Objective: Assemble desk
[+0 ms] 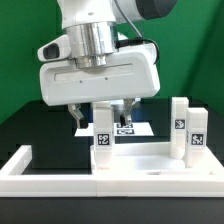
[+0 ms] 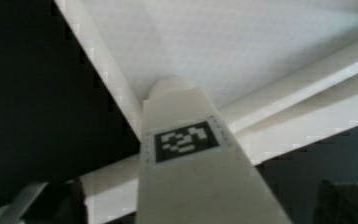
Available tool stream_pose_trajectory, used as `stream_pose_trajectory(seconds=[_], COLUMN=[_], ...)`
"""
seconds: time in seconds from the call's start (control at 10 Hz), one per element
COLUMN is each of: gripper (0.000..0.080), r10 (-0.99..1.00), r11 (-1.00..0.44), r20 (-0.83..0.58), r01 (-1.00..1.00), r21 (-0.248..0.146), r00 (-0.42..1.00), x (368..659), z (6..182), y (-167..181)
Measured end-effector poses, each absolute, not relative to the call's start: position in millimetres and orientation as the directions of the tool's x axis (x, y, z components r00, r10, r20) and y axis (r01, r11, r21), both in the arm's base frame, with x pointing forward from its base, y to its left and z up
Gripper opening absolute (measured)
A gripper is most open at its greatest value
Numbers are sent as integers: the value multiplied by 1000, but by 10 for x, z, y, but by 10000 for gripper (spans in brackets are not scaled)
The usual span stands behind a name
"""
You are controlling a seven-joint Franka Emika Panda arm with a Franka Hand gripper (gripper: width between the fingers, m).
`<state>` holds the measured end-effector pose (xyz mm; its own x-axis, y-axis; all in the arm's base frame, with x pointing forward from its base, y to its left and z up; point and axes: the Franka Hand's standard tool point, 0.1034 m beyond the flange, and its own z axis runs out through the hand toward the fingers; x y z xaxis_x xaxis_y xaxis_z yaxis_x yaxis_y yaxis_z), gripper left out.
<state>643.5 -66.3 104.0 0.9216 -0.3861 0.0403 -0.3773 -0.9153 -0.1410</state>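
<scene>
Even, bright light falls from above in the exterior view; the white arm housing (image 1: 97, 72) gleams with soft glare, and shade pools beneath it on the black bench (image 1: 25, 130). That picture is small and slightly soft. The wrist view is dimmer, grainy and blurred, with the leg (image 2: 190, 150) up close out of focus and dark corners.

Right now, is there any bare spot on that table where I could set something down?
Bare black table shows at the exterior view's left, beyond the low white wall. The middle is crowded: the open gripper hangs over one leg, with two more legs at the right.
</scene>
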Motion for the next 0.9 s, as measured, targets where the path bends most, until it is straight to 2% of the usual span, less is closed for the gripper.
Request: stream_pose_trajectory(seconds=[0.1, 0.3, 0.7, 0.8, 0.9], gripper=[640, 287, 289, 289, 289], r10=[-386, -473, -688, -845, -872], r11=[-915, -874, -716, -522, -471], r20=[40, 26, -14, -62, -97], r01=[-377, -464, -683, -843, -876], r21=[-141, -145, -146, -130, -107], r00=[922, 881, 725, 532, 480], x=[6435, 6434, 6433, 6447, 6446], z=[1040, 1038, 1038, 1059, 1056], y=[-666, -665, -675, -677, -694])
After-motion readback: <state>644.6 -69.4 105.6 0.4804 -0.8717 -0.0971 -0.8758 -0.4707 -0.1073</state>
